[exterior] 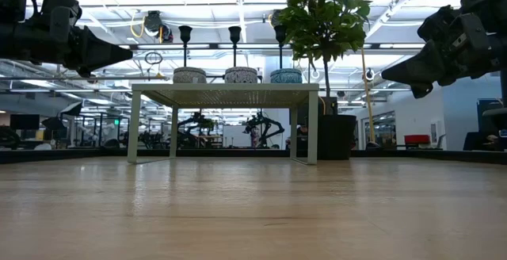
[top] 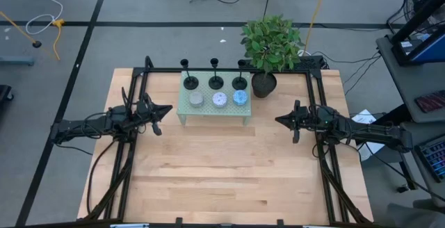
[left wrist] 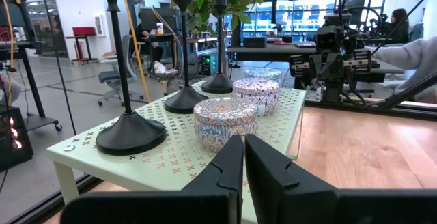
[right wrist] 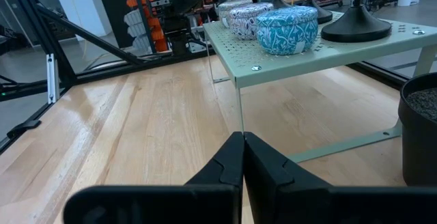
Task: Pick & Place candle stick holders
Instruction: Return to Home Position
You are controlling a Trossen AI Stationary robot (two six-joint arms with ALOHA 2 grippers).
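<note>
Three black candle stick holders (top: 190,82), (top: 216,82), (top: 240,82) stand upright by their disc bases in a row along the far side of a pale green stand (top: 186,114). In front of them sit three round patterned tins (top: 219,100). In the left wrist view the nearest holder (left wrist: 130,132) shows beside a tin (left wrist: 225,118). My left gripper (top: 165,109) hovers shut to the left of the stand, pointing level at it. My right gripper (top: 280,120) hovers shut to the stand's right, also level. Both are bare.
A leafy plant (top: 271,40) in a black pot (top: 264,84) stands just right of the stand, close to the rightmost holder. Black frame rails (top: 316,151) run along the table's left, right and far sides. Bare wood (top: 222,172) lies on the near side of the stand.
</note>
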